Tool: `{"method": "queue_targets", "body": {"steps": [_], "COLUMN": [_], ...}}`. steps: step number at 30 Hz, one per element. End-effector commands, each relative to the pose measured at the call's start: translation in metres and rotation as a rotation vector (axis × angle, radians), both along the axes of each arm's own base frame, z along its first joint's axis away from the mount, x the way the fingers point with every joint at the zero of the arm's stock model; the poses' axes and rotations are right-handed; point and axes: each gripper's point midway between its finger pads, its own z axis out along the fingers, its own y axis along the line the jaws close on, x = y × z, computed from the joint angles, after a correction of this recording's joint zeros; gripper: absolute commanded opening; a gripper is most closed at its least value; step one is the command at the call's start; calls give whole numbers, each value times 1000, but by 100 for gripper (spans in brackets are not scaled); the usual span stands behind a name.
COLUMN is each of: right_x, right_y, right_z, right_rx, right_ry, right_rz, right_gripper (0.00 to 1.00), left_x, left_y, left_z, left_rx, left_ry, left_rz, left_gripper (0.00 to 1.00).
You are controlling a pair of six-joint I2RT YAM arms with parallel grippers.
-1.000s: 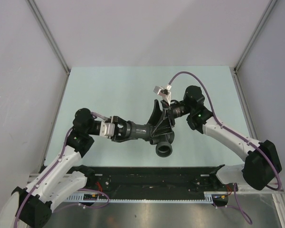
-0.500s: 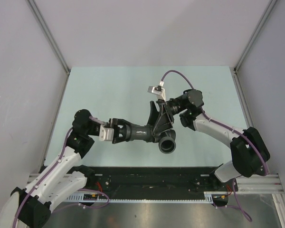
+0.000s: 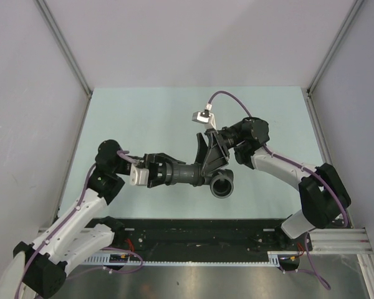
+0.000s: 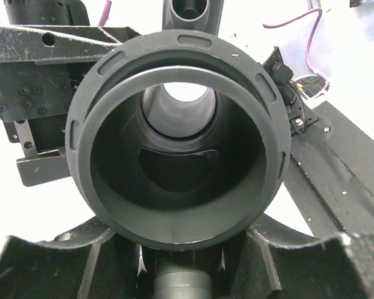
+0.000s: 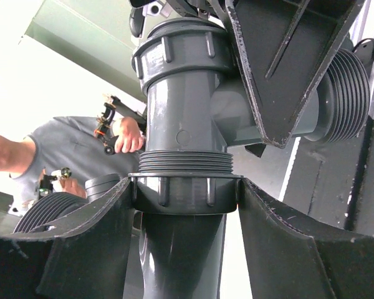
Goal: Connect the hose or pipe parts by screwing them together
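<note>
Two dark grey pipe parts hang above the pale green desk (image 3: pixel 149 118) — a straight tube (image 3: pixel 186 174) clamped in the half-closed left claw (image 3: pixel 164 174), and a branched fitting (image 3: pixel 218 177) gripped likewise by the right claw (image 3: pixel 210 163). The tube's long axis runs left to right, roughly level, its right end meeting the fitting between the claws. One round port (image 3: pixel 223 187) of the fitting opens toward the desk's near edge — the arms' side.
</note>
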Motion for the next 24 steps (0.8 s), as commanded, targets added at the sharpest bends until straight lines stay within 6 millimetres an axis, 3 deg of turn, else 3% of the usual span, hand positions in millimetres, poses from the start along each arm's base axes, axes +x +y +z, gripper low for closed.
{"method": "queue_targets", "body": {"steps": [1,5,12,17,24], "right_x": [-2,4,39,43,43], "right_y": [9,12,13,15,25], "right_z": [89,94,90,86,62], "right_rx": [320,300,232,173,33], "right_ry": [-32,53,311,403,539], "right_rz": [-113,-117,-150,-132,-79], "right_gripper": [0,0,0,0,0], "left_x": [-12,-9,-2,2,12], "left_y": [-5,-5,-5,-6,-5], "left_z": [-19,-5,3,1,-5], "left_rx": [39,10,-9,-12,-7], "left_ry": [9,-72,-137,-168,-213], "left_rz": [-68,-35,13,53,126], "left_gripper": [0,0,0,0,0]}}
